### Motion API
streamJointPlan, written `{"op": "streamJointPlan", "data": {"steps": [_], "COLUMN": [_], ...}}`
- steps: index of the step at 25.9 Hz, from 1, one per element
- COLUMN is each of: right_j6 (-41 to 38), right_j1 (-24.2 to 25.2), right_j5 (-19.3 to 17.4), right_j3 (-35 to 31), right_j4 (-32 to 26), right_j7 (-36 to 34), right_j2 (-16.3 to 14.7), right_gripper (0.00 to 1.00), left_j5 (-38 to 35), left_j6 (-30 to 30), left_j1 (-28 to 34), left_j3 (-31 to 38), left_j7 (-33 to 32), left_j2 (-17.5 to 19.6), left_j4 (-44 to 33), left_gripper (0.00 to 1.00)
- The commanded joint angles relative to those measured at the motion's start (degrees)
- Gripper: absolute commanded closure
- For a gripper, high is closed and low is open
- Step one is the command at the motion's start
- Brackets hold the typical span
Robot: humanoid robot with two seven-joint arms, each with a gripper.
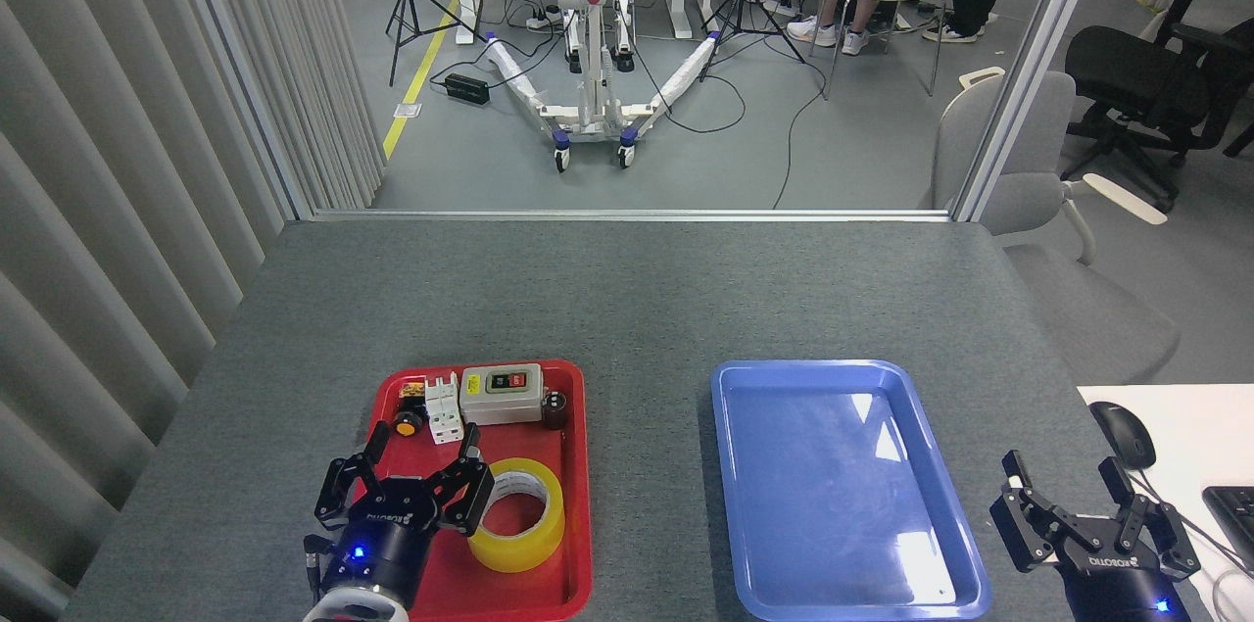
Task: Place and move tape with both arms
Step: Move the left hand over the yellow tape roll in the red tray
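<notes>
The grey felt-covered surface (pixel 627 299) carries a glossy blue plastic tray (pixel 940 544) on the right and a red plastic tray (pixel 578 504) on the left. In the red tray's near half lies the wide roll of translucent yellow packing tape (pixel 517 514), flat, its white core facing up. The left black multi-finger claw (pixel 407 477) hovers just left of the roll, fingers spread, holding nothing; its right finger overlaps the roll's edge. The right black claw (pixel 1087 504) is spread and empty near the blue tray's corner. Both arms are cut off by the bottom edge. Small electrical parts crowd the red tray's far end, hard to make out.
</notes>
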Motion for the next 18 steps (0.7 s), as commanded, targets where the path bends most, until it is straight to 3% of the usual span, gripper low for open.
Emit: {"op": "streamJointPlan", "data": {"steps": [1, 13, 15, 18], "right_j6": [-0.14, -0.14, -0.14, -0.14], "right_j1": [0.0, 0.09, 0.09, 0.09], "right_j5": [0.0, 0.0, 0.0, 0.0], "right_j3": [-0.01, 0.07, 0.07, 0.07], "right_j4": [0.0, 0.0, 0.0, 0.0], "right_j7": [0.04, 0.04, 0.04, 0.04], "right_j2": [-0.03, -0.03, -0.03, -0.03], "right_gripper": [0.01, 0.01, 0.01, 0.01], "left_j5": [0.01, 0.28, 0.1, 0.45], "left_j6": [-0.01, 0.26, 0.52, 2.8], "left_j1": [-0.14, -3.48, -4.97, -7.7], "left_j3": [0.05, -0.12, -0.12, -0.04], "left_j7": [-0.02, -0.81, -5.12, -22.95], "left_j2": [0.06, 0.15, 0.41, 0.23], "left_j4": [0.08, 0.25, 1.13, 0.69], "left_gripper": [0.0, 0.0, 0.0, 0.0]}}
